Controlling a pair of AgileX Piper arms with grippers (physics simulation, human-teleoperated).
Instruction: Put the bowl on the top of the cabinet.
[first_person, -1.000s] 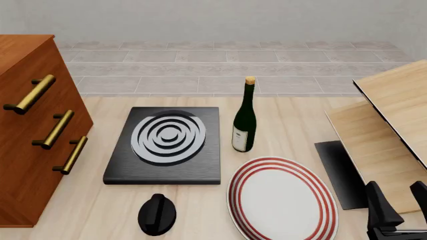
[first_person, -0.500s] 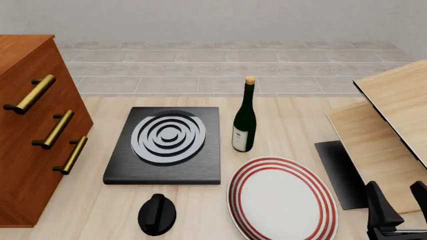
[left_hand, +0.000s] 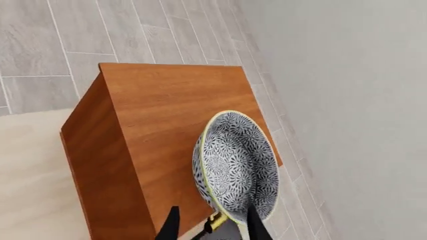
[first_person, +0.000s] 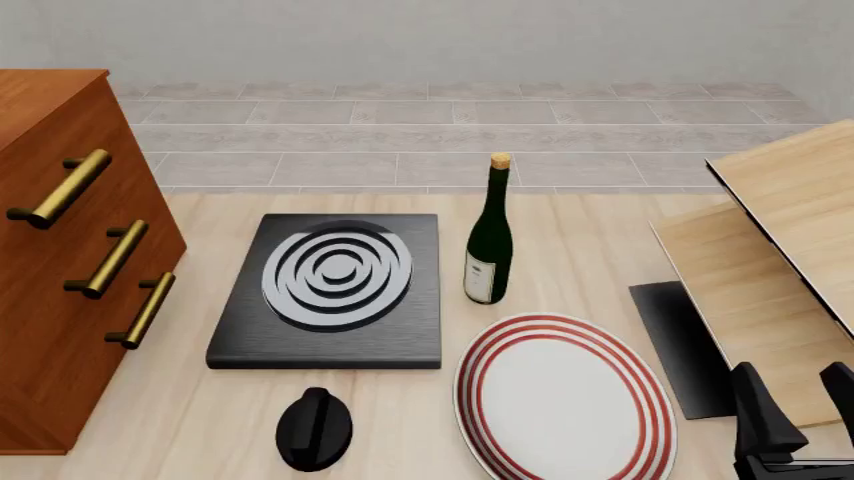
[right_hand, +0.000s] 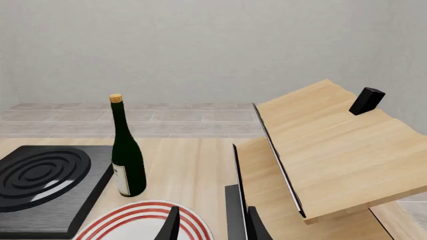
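Change since earlier: nothing on the table has shifted in the front view; stove, bottle, plate and the right gripper sit where they were a second ago.
Bowl: the blue-and-white flowered bowl (left_hand: 237, 167) is seen only in the left wrist view, tipped on edge with its patterned inside facing the camera, over the top panel of the cabinet (left_hand: 177, 125).
Bowl contact: whether it touches the cabinet top or hangs just above it cannot be told.
Left gripper: the left gripper (left_hand: 212, 226) has its two dark fingers astride the bowl's cream rim, one on each side, pinching it; it is out of the front view.
Cabinet: reddish-brown chest at the table's left edge (first_person: 54, 260), three brass bar handles on its drawer fronts.
Right gripper: the right gripper (first_person: 801, 415) is low at the front view's right corner, fingers parted with nothing between them; in its own wrist view the fingertips (right_hand: 172, 226) frame bare space over the plate's rim.
Stove: black slab with a grey coil (first_person: 334, 285), centre of the table.
Knob: a black knob (first_person: 315, 430) lies just in front of the stove.
Bottle: dark green wine bottle (first_person: 490, 240), corked, upright just right of the stove.
Plate: large white plate with red rings (first_person: 567, 400), in front of the bottle.
Boards: pale wooden boards (right_hand: 333, 150) tilted at the right, near the right gripper, with a small black block (right_hand: 367, 100) on the upper one.
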